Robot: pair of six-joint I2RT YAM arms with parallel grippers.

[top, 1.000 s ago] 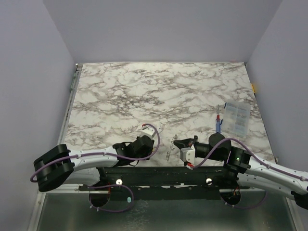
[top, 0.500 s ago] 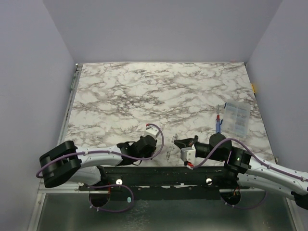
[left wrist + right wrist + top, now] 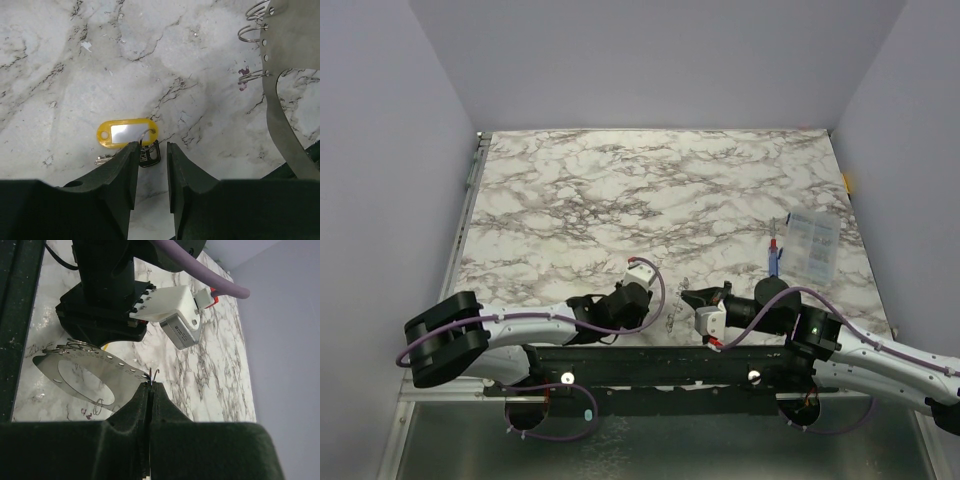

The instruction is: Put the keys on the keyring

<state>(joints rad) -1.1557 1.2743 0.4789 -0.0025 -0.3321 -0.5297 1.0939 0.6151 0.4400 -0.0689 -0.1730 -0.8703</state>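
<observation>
Left gripper hovers part-open astride a small key lying on the marble beside a yellow tag, apart from the keyring hanging on the grey disc that the closed right gripper pinches; an off-centre close could skate the key away.

Arm notes. The left arm and right arm had white link shells and black joint housings. A purple cable looped at each wrist. A green indicator light was lit on a black joint at the lower right of the top view.

The left gripper and right gripper had matte black, tapered fingers. A white camera housing had a red tab and a row of small fasteners.
</observation>
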